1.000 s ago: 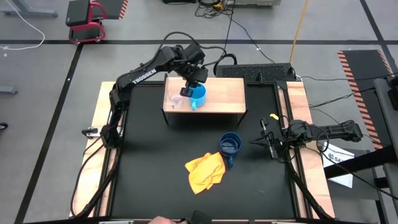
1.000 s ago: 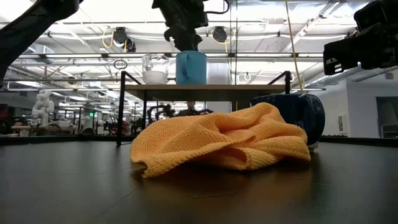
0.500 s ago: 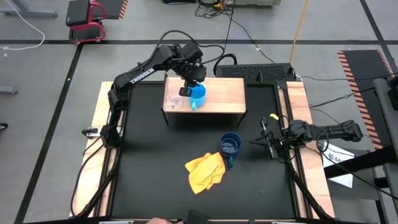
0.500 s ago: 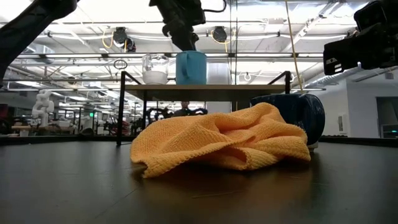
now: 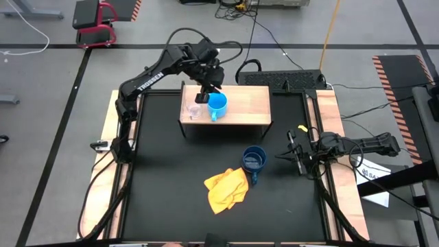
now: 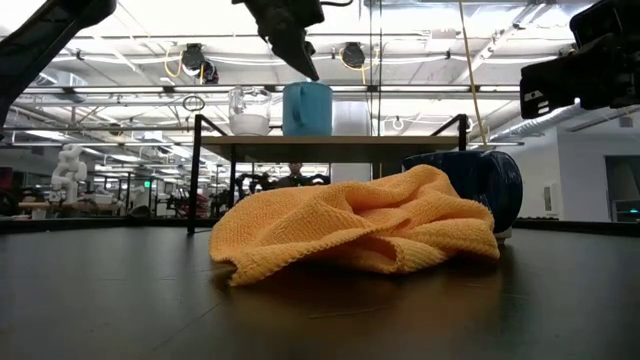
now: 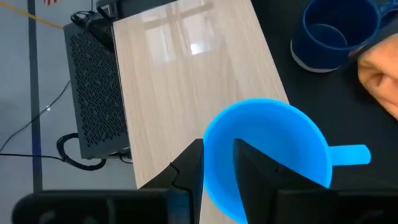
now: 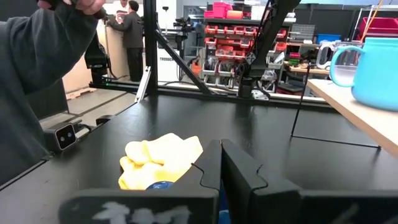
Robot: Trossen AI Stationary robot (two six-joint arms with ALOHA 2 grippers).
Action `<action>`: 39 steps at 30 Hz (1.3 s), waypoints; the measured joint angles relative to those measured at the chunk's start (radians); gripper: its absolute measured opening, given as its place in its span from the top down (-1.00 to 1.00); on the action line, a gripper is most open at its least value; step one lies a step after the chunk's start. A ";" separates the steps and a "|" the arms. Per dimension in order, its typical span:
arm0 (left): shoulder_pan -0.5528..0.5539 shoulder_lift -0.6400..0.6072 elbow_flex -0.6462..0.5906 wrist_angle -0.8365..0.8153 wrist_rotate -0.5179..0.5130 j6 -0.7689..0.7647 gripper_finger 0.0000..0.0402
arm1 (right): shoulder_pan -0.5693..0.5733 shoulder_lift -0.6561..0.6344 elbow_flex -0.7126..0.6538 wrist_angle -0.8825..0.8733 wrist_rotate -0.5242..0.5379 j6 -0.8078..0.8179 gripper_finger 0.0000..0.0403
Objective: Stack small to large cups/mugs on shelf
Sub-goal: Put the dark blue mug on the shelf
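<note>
With the light blue mug (image 5: 217,105) standing on the shelf (image 5: 243,103) beside the glass cup (image 5: 194,112), the left gripper (image 5: 208,92) hovers above, fingers parted and empty; the dark blue mug (image 5: 254,159) looks next.

Floor: grey concrete (image 5: 41,103) marked with dark tape lines.
Ceiling: white trusses with hanging lamps (image 6: 190,58), brightly lit.
Furniture: red stool base (image 5: 96,24) stood beyond the table; red parts bins (image 8: 227,28) filled racks.
People: a dark sleeve (image 8: 31,81) close by.

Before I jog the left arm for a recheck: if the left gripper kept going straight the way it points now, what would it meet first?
Most likely the light blue mug: the left gripper points down at its near rim, on the shelf. Height above it is unclear.
</note>
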 joint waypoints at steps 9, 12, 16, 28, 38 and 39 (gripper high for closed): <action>-0.008 -0.047 -0.001 -0.018 -0.042 0.053 0.59 | 0.000 0.000 0.000 0.000 0.000 0.016 1.00; -0.013 -0.090 0.000 -0.054 -0.042 0.075 0.77 | 0.000 0.000 0.000 0.000 0.000 0.015 1.00; -0.021 -0.147 -0.001 -0.058 -0.047 0.079 0.96 | 0.000 0.000 0.000 0.000 0.000 0.004 1.00; -0.053 -0.292 -0.001 -0.063 0.077 -0.029 0.99 | 0.000 0.000 0.000 0.000 0.000 0.000 1.00; -0.135 -0.512 -0.218 0.019 -0.044 -0.062 1.00 | 0.000 0.000 0.000 -0.004 0.000 -0.001 1.00; -0.134 -0.542 -0.262 0.045 -0.050 -0.075 1.00 | 0.000 0.000 0.000 -0.004 0.000 -0.003 1.00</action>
